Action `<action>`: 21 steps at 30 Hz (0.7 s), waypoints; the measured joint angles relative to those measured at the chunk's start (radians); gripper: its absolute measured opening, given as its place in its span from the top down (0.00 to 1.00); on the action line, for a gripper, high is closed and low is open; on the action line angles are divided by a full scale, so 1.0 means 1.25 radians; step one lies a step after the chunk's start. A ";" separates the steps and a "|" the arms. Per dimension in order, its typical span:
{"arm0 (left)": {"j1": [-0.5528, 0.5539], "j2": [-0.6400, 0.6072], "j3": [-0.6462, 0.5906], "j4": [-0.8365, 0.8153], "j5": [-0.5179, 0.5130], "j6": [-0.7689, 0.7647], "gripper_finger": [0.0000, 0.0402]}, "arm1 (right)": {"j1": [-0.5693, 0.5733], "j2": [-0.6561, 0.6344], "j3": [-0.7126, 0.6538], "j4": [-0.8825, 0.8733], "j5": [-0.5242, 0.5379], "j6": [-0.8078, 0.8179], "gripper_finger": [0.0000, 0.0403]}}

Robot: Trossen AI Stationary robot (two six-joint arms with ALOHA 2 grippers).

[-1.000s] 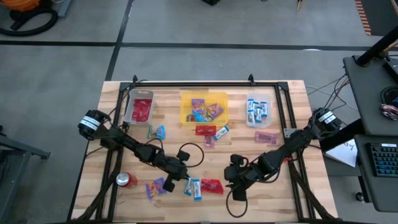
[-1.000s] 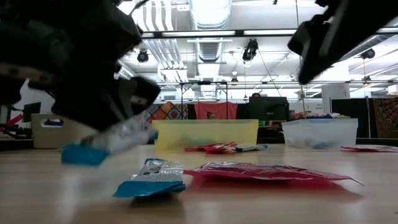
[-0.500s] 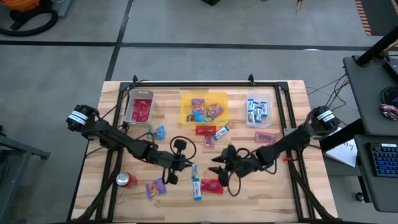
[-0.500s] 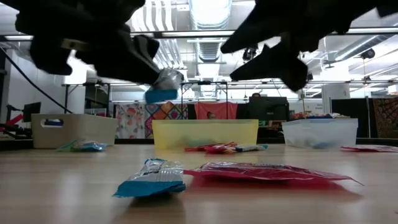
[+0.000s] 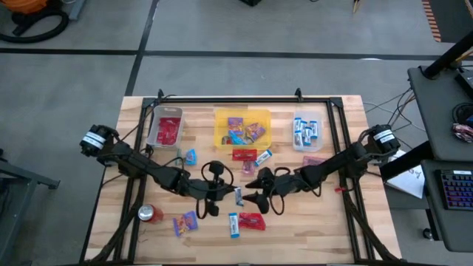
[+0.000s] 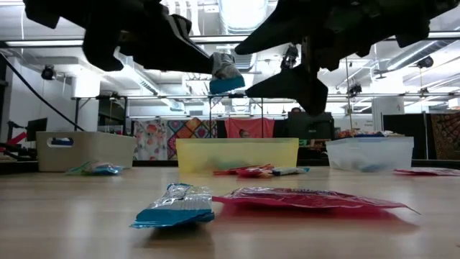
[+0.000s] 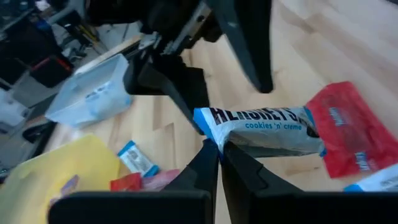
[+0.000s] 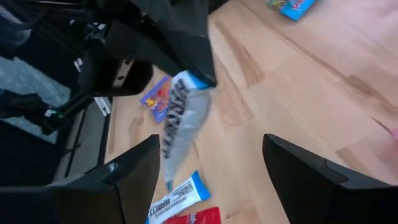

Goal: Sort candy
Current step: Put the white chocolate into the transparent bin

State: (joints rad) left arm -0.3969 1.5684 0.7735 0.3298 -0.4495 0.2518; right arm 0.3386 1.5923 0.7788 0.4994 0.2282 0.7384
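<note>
Spanning the wooden table (image 5: 332, 229), both arms reach inward and meet near its middle, apparently for a hand-over; along the far edge stand three bins, a clear one (image 5: 167, 127) with red packets, a yellow one (image 5: 242, 128) with multicolour packets, and a clear one (image 5: 308, 132) with blue-and-white bars, so each kind seems to have its own home; loose candy lies between, with a red packet (image 5: 252, 221) and a blue-and-white bar (image 5: 233, 224) near the front beside a red soda can (image 5: 150, 214); the left gripper (image 7: 214, 155) is clamped on one end of a blue-and-white cookies-and-creme bar (image 7: 264, 127), holding it raised above the table, crosswise between the two grippers, probably because that bin sits on the right arm's side; the right gripper (image 8: 208, 168) faces it with fingers spread wide, just beside the bar but not yet touching it.
</note>
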 joint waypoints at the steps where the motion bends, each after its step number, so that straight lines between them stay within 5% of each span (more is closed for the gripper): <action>1: 0.001 0.000 0.000 0.000 -0.007 0.001 1.00 | 0.000 0.000 0.000 0.005 -0.001 -0.013 0.33; 15: 0.013 0.001 0.001 0.105 -0.019 0.034 1.00 | -0.004 0.000 0.001 0.055 -0.002 -0.110 0.45; 21: 0.014 0.001 0.001 0.115 -0.019 0.037 1.00 | -0.005 0.001 0.001 0.059 -0.001 -0.123 0.58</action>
State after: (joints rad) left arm -0.3794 1.5692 0.7742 0.4733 -0.4736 0.2978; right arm 0.3328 1.5930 0.7799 0.5729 0.2276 0.5851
